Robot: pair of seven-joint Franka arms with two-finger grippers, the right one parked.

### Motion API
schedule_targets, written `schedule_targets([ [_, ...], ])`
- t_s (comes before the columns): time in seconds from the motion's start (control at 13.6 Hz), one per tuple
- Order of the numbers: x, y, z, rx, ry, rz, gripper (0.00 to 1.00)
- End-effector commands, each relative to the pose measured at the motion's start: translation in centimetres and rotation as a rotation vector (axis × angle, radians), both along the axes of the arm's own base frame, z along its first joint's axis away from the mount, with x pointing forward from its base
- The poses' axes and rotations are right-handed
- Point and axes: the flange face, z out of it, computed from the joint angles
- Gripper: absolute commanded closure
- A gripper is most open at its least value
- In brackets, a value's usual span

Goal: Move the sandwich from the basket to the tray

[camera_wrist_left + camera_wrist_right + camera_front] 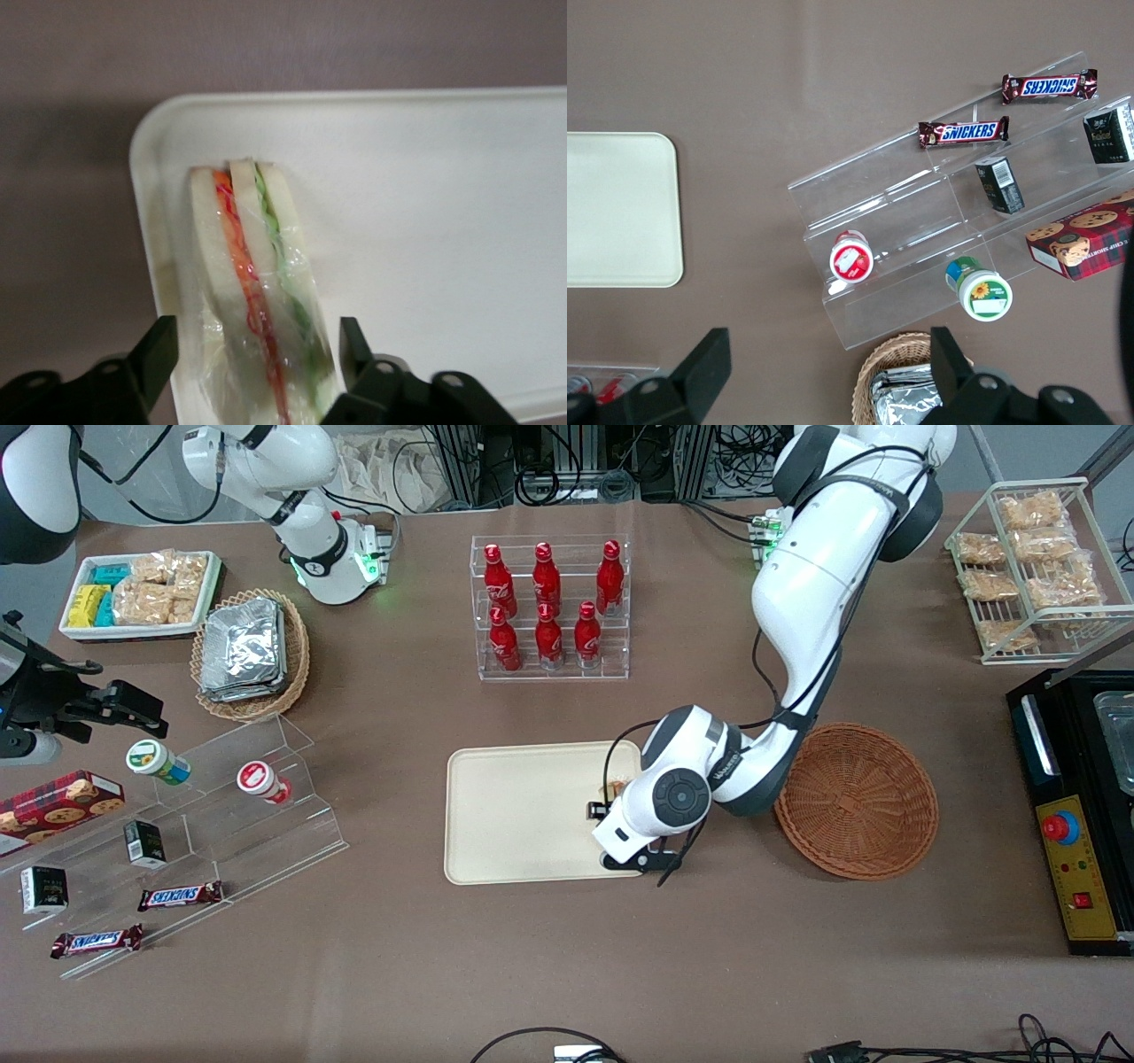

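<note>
The sandwich (257, 266), a clear-wrapped wedge of white bread with orange-red and green layers, lies on the cream tray (425, 221) close to one rounded corner. My left gripper (257, 341) is low over it, open, one finger on each side with a small gap to the wrap. In the front view the gripper (609, 804) is over the tray's (523, 815) end nearest the basket. There, only a bit of the sandwich (615, 787) shows past the wrist. The reddish-brown wicker basket (857, 800) is beside the tray, toward the working arm's end, with nothing in it.
A clear rack of red bottles (549, 607) stands farther from the front camera than the tray. A tan basket of foil packs (250, 654), a white snack bin (142, 593) and an acrylic shelf with snacks (213, 815) lie toward the parked arm's end. A wire rack (1032, 567) and a black device (1076, 815) stand at the working arm's end.
</note>
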Motion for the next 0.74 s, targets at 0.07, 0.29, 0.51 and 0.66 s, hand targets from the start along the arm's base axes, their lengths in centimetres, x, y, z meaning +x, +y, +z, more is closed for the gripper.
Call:
schedule_targets([
  [0.07, 1.5, 6.4, 11.5, 0.038, 0.000, 0.044, 0.00],
  [0.29, 1.1, 12.9, 20.2, 0.091, 0.016, 0.077, 0.00],
  [0.51, 0.3, 21.8, 28.1, 0.096, 0.013, 0.018, 0.00],
  [0.66, -0.6, 28.6, 31.7, 0.092, 0.017, -0.024, 0.00],
])
